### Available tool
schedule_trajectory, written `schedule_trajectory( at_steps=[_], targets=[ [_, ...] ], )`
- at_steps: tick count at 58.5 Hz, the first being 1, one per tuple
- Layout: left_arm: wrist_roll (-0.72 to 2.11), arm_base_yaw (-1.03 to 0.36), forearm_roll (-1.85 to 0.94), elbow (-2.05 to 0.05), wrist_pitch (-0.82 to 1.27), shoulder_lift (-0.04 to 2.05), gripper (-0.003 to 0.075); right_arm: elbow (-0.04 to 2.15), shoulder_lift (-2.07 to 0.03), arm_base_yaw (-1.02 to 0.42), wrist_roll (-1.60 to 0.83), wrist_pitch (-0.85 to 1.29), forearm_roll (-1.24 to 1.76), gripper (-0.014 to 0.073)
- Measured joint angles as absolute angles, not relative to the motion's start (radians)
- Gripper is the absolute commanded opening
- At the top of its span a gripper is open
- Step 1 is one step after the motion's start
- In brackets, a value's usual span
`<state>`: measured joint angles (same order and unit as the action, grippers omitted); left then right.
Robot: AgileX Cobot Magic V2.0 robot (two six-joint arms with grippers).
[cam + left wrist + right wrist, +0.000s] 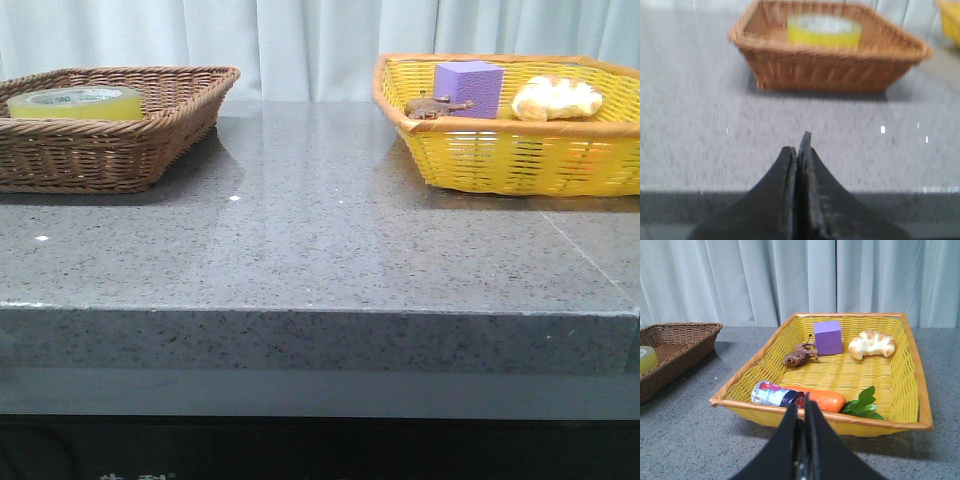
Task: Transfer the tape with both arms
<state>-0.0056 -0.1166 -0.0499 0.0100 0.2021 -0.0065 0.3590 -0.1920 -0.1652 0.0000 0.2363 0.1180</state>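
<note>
The yellow tape roll [75, 102] lies flat in the brown wicker basket [150, 130] at the far left of the table. It also shows in the left wrist view [824, 31], well ahead of my left gripper [798, 145], which is shut and empty near the table's front edge. A sliver of the tape shows in the right wrist view [646, 359]. My right gripper [801, 402] is shut and empty, well back from the yellow basket [912, 422]. Neither gripper shows in the front view.
The yellow basket [500, 160] at the far right holds a purple block [468, 88], a croissant [556, 98], a brown toy animal [436, 106], a can [777, 394] and a carrot with leaves [825, 401]. A white curtain hangs behind the grey stone table [320, 240].
</note>
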Motion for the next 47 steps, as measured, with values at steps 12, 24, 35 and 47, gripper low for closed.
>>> schedule_trajectory(
  at_steps=[12, 24, 35, 47],
  targets=[
    [-0.006, -0.117, -0.050, 0.010, 0.183, -0.006, -0.0020, 0.359, -0.192, -0.165, 0.000, 0.236, 0.118, -0.0078],
    [-0.006, -0.117, -0.050, 0.010, 0.181, -0.006, -0.0020, 0.359, -0.192, -0.165, 0.000, 0.236, 0.118, -0.0078],
    [-0.006, -0.117, -0.050, 0.010, 0.181, -0.006, -0.0020, 0.359, -0.192, -0.165, 0.000, 0.236, 0.118, -0.0078],
    [-0.006, -0.117, -0.050, 0.010, 0.181, -0.006, -0.0020, 0.359, -0.192, -0.165, 0.000, 0.236, 0.118, -0.0078]
  ],
)
